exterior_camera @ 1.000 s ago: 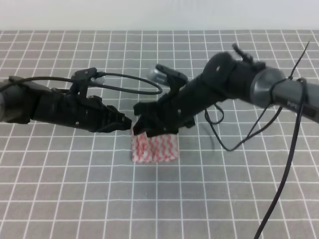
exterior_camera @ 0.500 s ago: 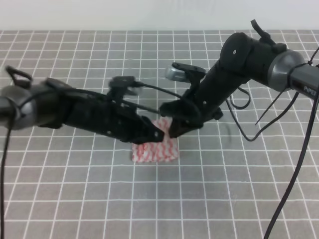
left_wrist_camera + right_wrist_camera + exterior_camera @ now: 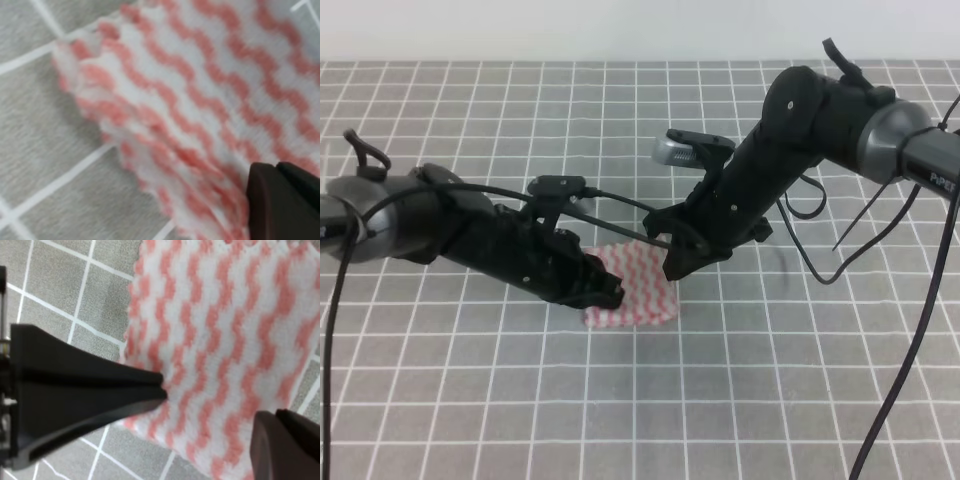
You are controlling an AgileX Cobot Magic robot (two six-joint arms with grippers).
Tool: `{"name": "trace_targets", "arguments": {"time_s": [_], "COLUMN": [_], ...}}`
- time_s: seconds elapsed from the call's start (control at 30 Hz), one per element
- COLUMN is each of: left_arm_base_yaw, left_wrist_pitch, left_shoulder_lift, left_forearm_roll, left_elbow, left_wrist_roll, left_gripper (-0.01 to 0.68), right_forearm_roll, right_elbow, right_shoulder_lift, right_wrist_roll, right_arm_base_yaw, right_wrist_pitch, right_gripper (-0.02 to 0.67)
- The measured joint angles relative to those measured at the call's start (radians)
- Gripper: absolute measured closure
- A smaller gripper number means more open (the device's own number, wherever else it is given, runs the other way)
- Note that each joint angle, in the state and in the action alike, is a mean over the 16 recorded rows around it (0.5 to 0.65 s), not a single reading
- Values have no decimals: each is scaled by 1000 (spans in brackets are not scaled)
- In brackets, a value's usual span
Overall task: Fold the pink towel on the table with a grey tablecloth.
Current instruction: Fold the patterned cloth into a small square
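Note:
The pink towel (image 3: 642,292) lies folded into a small rectangle on the table with a grey tablecloth (image 3: 470,400), near the middle. My left gripper (image 3: 608,293) sits low at the towel's left edge, covering that side. The left wrist view shows stacked zigzag layers (image 3: 190,100) and only one dark fingertip (image 3: 285,200), so its state is unclear. My right gripper (image 3: 672,258) hovers over the towel's far right corner. In the right wrist view its two fingers (image 3: 100,390) stand apart, with the flat towel (image 3: 220,330) visible between them.
Both black arms reach in over the grid cloth from left and right. Loose black cables hang from the right arm (image 3: 820,110) down to the front right. A pale wall (image 3: 620,25) borders the table's far edge.
The left arm has reached right to the towel's left edge and lowered there. The right arm has drawn back up and to the right, uncovering more of the towel.

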Motion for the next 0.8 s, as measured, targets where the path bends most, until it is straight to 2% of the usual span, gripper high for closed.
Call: {"name": "trace_targets", "arguments": {"time_s": [0.53, 0.8], "left_arm_base_yaw": [39, 43], "left_wrist_pitch": [-7, 34], "left_shoulder_lift": [-9, -9], "left_forearm_roll": [65, 90], "left_elbow": [-6, -59], "left_wrist_roll": [-29, -42], "left_gripper": [673, 673], "right_forearm_roll": [11, 18], "right_elbow": [1, 1], "right_shoulder_lift": [38, 42], "right_wrist_roll": [-4, -4], "right_arm_base_yaw": [0, 0], "right_wrist_pitch": [44, 45], "right_gripper": [664, 664]}}
